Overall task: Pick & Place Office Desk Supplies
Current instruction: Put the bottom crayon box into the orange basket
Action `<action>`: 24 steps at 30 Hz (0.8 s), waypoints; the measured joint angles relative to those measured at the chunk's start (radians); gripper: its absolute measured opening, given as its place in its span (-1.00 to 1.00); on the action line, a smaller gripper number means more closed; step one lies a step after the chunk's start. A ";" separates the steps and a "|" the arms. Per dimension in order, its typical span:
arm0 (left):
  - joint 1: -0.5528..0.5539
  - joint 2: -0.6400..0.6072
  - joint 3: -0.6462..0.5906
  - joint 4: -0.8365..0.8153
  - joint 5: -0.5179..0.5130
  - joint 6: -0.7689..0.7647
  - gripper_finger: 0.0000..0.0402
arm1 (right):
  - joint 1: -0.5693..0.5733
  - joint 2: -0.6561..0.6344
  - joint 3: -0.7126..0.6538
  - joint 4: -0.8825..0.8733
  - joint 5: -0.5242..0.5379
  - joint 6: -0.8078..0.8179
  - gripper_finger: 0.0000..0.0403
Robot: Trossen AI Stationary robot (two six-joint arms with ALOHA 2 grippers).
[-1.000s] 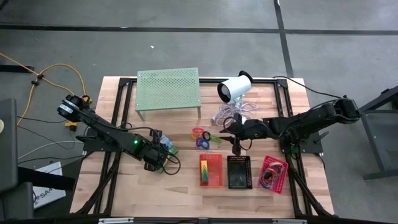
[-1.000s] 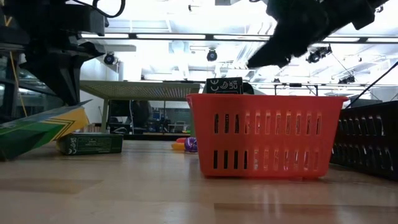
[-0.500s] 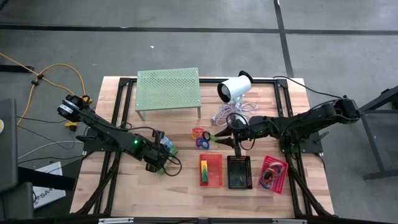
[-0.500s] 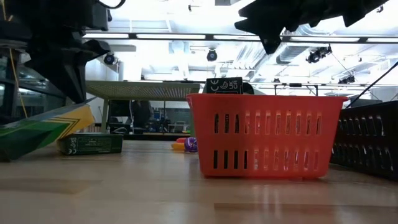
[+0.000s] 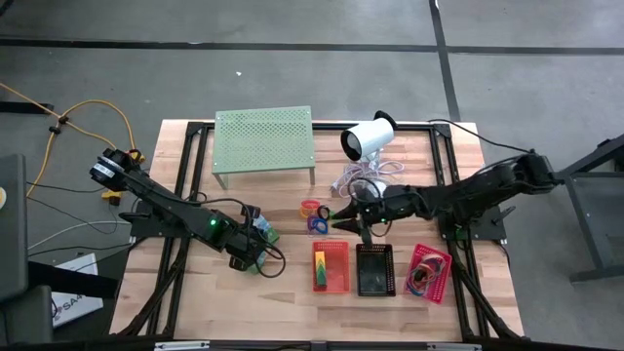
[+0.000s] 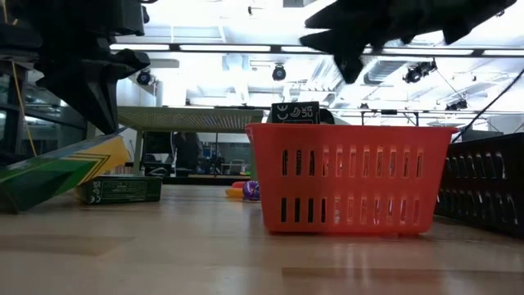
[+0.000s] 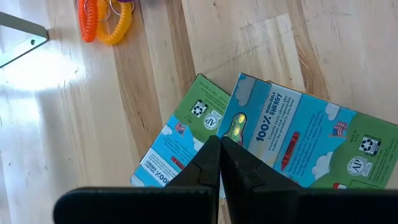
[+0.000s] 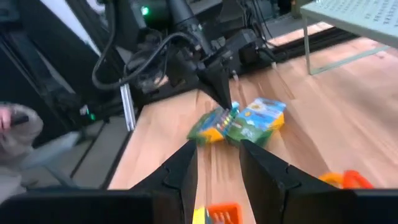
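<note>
Landmark: red plastic mesh basket (image 5: 330,266), near the table's front edge.
Left gripper (image 7: 219,144): fingers pressed together on the edge of the tilted crayon pack; tips over the two flat green-and-blue crayon packs (image 7: 273,140), which lie well to the left of the red basket.
Crayon packs: side by side on the wood, one tilted up at an end in the low view (image 6: 61,168).
Right gripper (image 5: 343,220): hangs just behind the red basket, fingers (image 8: 180,171) partly apart, holding nothing.
Coloured loops (image 5: 314,215): red, yellow and blue rings on the table just behind the red basket, beside the right gripper.
Black mesh basket (image 5: 374,269): close to the red basket's right side.
Pink mesh basket (image 5: 429,272): further right, holding tangled coloured bands.
Red basket contents: a flat yellow-and-green pack (image 5: 320,271).
</note>
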 joint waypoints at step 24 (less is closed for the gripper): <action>0.000 0.000 0.000 0.012 -0.053 0.014 -1.00 | 0.017 0.498 0.514 -0.227 0.030 0.009 -0.47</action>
